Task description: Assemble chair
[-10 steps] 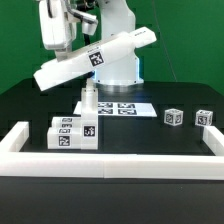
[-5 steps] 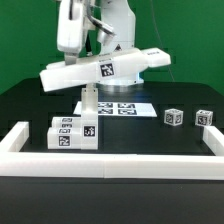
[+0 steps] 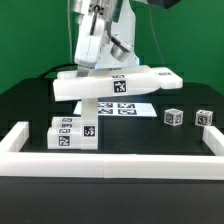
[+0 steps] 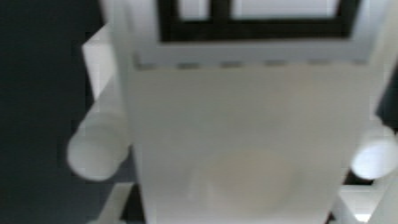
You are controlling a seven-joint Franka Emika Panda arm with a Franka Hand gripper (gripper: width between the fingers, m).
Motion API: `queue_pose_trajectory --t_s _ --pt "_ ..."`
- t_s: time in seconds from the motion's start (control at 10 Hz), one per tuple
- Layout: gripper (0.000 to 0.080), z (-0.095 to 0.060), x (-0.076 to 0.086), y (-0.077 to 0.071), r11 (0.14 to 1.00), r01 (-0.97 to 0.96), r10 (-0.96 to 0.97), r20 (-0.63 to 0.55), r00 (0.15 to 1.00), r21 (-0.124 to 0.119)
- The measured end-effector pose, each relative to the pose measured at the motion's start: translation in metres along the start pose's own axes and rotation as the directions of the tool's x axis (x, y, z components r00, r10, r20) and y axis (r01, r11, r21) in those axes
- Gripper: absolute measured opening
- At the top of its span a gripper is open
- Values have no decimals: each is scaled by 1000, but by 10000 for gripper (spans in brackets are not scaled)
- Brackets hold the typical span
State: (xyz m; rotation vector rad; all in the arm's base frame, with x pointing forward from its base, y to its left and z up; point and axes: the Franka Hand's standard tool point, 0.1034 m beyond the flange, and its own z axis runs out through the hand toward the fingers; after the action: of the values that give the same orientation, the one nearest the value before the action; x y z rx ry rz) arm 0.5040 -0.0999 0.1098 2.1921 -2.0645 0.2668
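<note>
The black counter (image 3: 30, 100) was bounded by white border rails (image 3: 110, 160). Above it, the robot arm (image 3: 95, 35) held the flat back panel (image 3: 115, 85) roughly level in the air, its tagged edge facing the exterior view. The tool (image 3: 100, 68) was clenched on that panel, which filled the wrist view (image 4: 231, 120). Under the panel lay the marker board (image 3: 125, 108). Tagged bars (image 3: 75, 133) sat grouped towards the exterior view's left, near the front rail. Two small tagged blocks (image 3: 173, 117) (image 3: 204, 117) stood apart on the exterior view's right.
</note>
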Motion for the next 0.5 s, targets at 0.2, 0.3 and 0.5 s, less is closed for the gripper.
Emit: queue_pose_trajectory --t_s 0.2,0.3,0.5 --pt "290 -2 0 3 1000 10 -10 1 1000 0" --pt "290 -3 2 3 1000 15 -15 1 1000 1" --pt "290 -3 5 4 1000 18 -18 -1 1000 0"
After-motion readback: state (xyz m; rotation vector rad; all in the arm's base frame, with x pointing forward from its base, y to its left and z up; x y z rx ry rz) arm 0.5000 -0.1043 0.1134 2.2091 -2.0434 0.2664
